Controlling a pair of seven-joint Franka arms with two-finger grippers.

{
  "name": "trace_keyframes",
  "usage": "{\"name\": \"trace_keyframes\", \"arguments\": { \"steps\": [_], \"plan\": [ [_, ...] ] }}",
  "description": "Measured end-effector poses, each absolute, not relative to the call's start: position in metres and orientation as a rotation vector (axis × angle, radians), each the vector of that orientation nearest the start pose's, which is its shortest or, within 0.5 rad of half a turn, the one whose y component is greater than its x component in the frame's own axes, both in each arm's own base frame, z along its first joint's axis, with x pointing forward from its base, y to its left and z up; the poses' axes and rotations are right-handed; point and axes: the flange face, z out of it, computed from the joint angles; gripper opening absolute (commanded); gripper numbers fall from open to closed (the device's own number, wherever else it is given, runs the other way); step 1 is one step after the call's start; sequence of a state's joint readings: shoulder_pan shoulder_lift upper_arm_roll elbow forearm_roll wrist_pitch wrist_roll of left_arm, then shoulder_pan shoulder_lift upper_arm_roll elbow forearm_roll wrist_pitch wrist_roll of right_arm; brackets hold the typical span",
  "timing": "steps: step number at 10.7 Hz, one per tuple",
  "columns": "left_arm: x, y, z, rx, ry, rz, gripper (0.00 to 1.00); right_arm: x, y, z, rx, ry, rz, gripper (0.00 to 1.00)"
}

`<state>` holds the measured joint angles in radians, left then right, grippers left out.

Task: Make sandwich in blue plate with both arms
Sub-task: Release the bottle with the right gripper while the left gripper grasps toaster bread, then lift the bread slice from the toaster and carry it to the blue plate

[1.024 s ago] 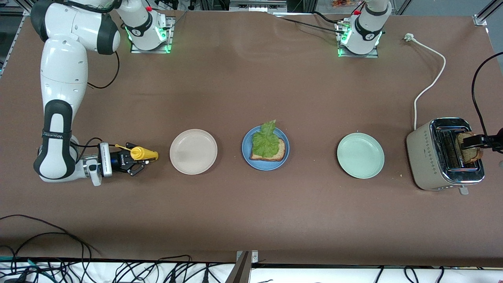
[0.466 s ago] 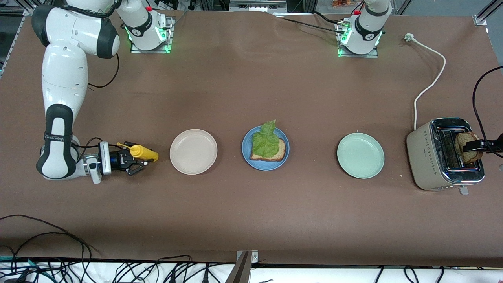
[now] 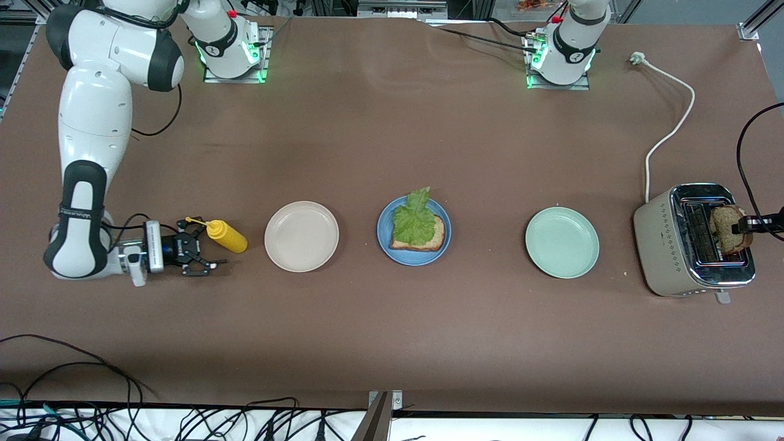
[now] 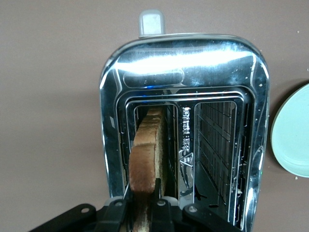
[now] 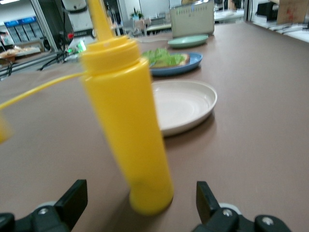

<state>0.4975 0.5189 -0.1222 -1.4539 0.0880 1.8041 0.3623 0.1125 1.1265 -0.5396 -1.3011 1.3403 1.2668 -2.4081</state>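
We count three plates, two bread slices: one under lettuce (image 3: 415, 220) on the blue plate (image 3: 383, 236), one in the toaster (image 4: 183, 58), clamped by the left gripper (image 4: 143, 205) (right gripper (image 3: 195, 256) spread wide, beside the yellow bottle (image 3: 226, 236)).

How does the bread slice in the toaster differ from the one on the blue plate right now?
The toaster slice stands on edge in a slot of the toaster; the plate slice lies flat on the blue plate.
The toaster slice is bare and pinched by the left gripper; the plate slice carries a lettuce leaf and nothing grips it.
Both are brown with darker crusts.
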Motion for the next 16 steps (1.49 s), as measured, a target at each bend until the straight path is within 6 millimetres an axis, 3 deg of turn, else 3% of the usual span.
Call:
{"name": "trace_keyframes", "arguments": {
  "steps": [2, 4, 5, 7, 8, 10, 13, 16],
  "plan": [
    [0.628, 0.270, 0.378, -3.175, 0.001, 0.249, 0.00, 0.651, -0.116, 0.128, -1.430, -1.570, -0.637, 1.00],
    [0.628, 0.270, 0.393, -3.171, 0.000, 0.239, 0.00, 0.648, -0.154, 0.174, -1.558, -1.588, -0.475, 1.00],
    [0.627, 0.268, 0.409, -3.169, 0.001, 0.237, 0.00, 0.650, -0.167, 0.210, -1.662, -1.573, -0.363, 1.00],
    [0.622, 0.257, 0.445, -3.167, 0.019, 0.232, 0.00, 0.654, -0.179, 0.303, -1.931, -1.493, -0.166, 1.00],
    [0.621, 0.249, 0.461, -3.166, 0.035, 0.229, 0.00, 0.654, -0.173, 0.346, -2.056, -1.439, -0.082, 1.00],
    [0.619, 0.223, 0.496, -3.175, 0.097, 0.241, 0.00, 0.654, -0.144, 0.409, -2.294, -1.305, 0.073, 1.00],
    [0.622, 0.168, 0.527, -3.228, 0.237, 0.256, 0.00, 0.641, -0.094, 0.471, -2.583, -1.001, 0.246, 1.00],
    [0.621, 0.127, 0.527, -3.410, 0.326, 0.304, 0.00, 0.622, -0.040, 0.526, -2.808, -0.681, 0.304, 1.00]
  ]
}}
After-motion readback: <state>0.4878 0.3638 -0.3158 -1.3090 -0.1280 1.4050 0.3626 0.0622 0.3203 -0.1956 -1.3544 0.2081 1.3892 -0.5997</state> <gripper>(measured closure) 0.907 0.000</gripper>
